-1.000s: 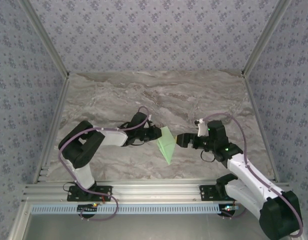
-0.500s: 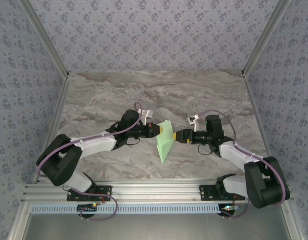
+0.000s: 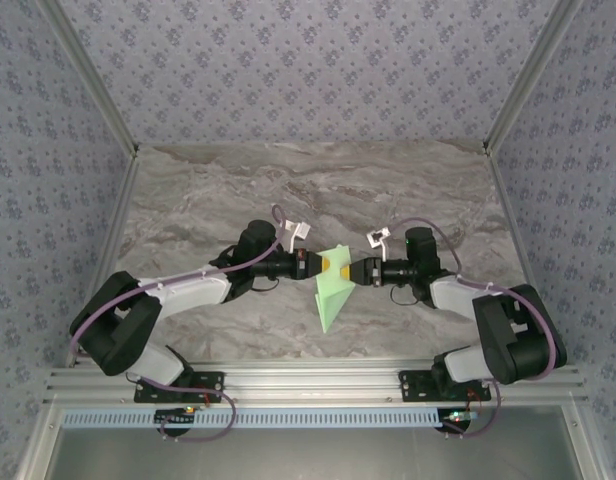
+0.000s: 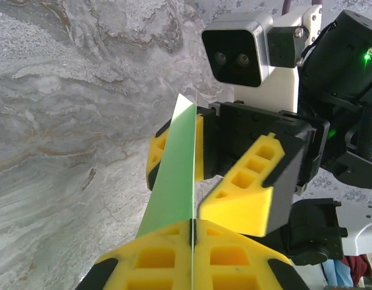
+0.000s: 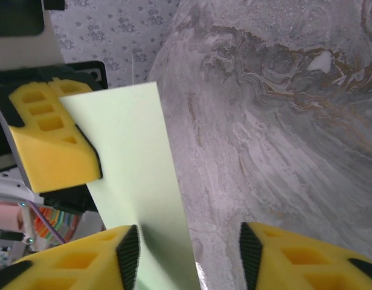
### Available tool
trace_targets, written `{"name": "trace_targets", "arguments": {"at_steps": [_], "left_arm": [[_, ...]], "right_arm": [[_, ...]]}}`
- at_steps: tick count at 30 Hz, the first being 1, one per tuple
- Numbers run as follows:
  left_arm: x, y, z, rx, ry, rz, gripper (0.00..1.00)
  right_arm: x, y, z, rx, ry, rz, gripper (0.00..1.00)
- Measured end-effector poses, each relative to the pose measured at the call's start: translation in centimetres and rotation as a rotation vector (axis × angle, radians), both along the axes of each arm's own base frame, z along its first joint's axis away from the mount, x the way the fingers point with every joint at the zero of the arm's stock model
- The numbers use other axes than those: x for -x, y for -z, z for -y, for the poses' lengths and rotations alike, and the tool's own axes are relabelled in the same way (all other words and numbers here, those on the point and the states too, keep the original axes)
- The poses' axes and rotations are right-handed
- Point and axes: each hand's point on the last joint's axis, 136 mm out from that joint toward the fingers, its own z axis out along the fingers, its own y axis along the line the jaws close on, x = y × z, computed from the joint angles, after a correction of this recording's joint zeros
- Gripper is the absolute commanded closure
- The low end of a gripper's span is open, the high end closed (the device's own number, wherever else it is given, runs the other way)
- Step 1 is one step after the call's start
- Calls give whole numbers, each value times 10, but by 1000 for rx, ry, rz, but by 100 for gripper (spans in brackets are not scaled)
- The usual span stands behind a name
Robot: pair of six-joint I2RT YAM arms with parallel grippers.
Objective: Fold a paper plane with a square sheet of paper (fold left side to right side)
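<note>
Grey-veined marble tabletop (image 3: 318, 190), flanked at its left and right edges by aluminium rails (image 3: 106, 255), backed by blue-grey floral-patterned walls (image 3: 308, 70), with an aluminium beam (image 3: 318, 380) and ribbed white strip (image 3: 318, 417) along the near edge.

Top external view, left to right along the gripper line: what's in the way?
Left arm's black elbow link → left gripper, shut on the paper → pale green folded paper sheet → right gripper, jaws apart → right arm's black elbow link.
</note>
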Motion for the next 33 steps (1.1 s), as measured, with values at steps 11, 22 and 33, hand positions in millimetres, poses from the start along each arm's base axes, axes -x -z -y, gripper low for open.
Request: {"name": "trace_targets", "arguments": {"at_steps": [11,22,33], "left_arm": [[-5,2,-4,-5,-13,-8,100],[-18,49,-34,-213,-110,-32,38],[29,11,-27,-381,-83,218,37]], "right_arm": [[2,9,-3,15,-18,-4,86],[1,22,7,138,43,-99,100],[-23,52,17,271,192,-362,100]]}}
